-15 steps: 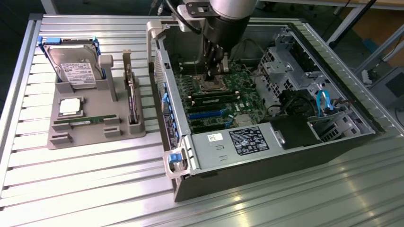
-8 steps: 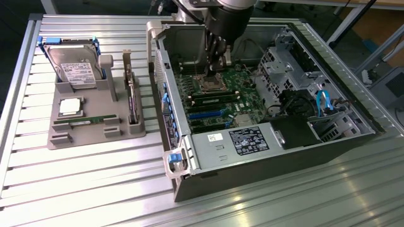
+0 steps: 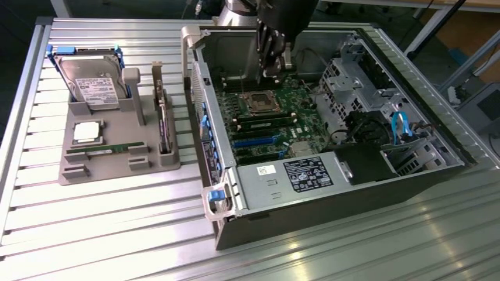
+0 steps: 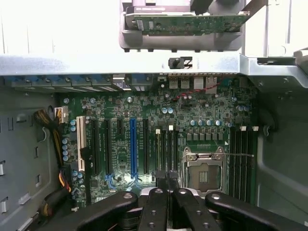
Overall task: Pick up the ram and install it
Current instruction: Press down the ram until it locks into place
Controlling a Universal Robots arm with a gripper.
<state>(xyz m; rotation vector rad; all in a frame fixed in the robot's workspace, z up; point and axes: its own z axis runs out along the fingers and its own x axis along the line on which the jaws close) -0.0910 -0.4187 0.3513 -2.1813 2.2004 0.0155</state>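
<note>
The ram, a thin green stick, lies flat in a slot of the grey holder at the exterior view's left, outside the computer case. My gripper hangs inside the open case over the green motherboard, just beyond the processor socket and far from the ram. In the wrist view the black fingers meet at the tips, so the gripper is shut, and I see nothing held. They hover over the black memory slots beside the socket.
The holder also carries a hard drive, a square silver processor and an upright expansion card. The case's metal walls, drive cage and power supply hem the motherboard in. A green board sits in the holder beyond the case wall.
</note>
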